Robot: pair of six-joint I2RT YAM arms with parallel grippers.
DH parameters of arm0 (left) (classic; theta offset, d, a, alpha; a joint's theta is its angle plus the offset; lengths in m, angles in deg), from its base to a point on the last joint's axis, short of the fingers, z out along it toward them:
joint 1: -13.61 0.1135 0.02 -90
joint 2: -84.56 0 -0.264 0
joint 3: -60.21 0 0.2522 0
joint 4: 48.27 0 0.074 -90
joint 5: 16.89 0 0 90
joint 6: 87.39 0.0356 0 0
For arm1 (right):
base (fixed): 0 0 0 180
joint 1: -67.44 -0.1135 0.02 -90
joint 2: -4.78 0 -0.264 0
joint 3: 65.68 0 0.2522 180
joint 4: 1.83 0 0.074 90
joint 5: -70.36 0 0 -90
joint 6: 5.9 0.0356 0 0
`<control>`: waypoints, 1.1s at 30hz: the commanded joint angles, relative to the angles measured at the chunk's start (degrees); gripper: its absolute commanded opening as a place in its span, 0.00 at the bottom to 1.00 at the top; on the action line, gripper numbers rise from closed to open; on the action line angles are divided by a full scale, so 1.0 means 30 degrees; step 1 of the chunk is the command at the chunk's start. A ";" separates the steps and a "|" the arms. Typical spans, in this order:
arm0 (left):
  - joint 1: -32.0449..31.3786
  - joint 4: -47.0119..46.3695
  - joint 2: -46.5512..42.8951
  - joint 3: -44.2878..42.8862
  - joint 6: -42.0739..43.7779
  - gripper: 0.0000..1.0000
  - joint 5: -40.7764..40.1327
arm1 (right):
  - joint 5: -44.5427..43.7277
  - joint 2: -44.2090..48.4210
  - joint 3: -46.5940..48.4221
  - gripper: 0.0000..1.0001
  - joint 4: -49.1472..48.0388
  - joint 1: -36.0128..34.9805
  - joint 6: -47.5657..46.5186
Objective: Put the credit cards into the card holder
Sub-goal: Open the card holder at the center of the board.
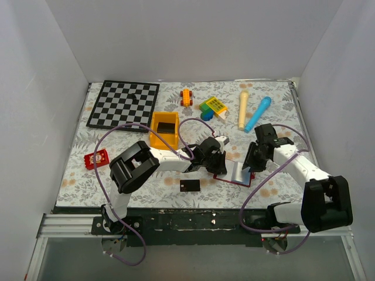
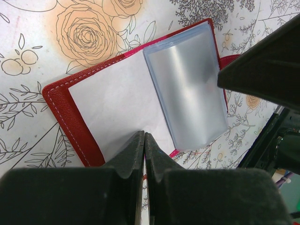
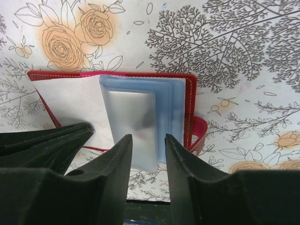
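Right hand (image 3: 147, 140), jaws apart, just above the open card holder (image 3: 136, 101)

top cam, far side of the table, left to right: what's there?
checkerboard → orange toy car → yellow and green toy → cream stick → blue stick

Card holder (image 2: 58, 101): dark red cover, pale stitching along the edge, white inner leaf, pale blue translucent pockets (image 2: 187, 89). Credit card (image 1: 189, 186): black. Bench (image 2: 84, 28): white, orange roses, grey line-drawn trees. Checkerboard (image 1: 124, 104): black-and-white squares. Bin (image 1: 163, 141): yellow.
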 commanded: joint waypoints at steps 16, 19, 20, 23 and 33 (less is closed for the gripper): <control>0.0041 0.0309 0.0074 -0.0032 0.0111 0.00 0.0179 | 0.2253 -0.1137 -0.0901 0.51 -0.2054 0.0023 0.0633; 0.0041 0.0280 0.0103 -0.0002 0.0111 0.00 0.0150 | 0.2400 -0.0990 -0.0785 0.50 -0.2084 0.0024 0.0575; 0.0041 0.0251 0.0103 0.0027 0.0082 0.00 0.0179 | 0.2429 -0.0903 -0.0726 0.50 -0.2055 0.0024 0.0575; 0.0041 0.0251 0.0162 -0.0002 0.0082 0.00 0.0208 | 0.2517 -0.0610 -0.0550 0.51 -0.1938 0.0024 0.0516; 0.0041 0.0280 0.0104 0.0056 0.0082 0.00 0.0179 | 0.4388 0.0444 -0.0637 0.50 -0.3048 0.0053 0.0517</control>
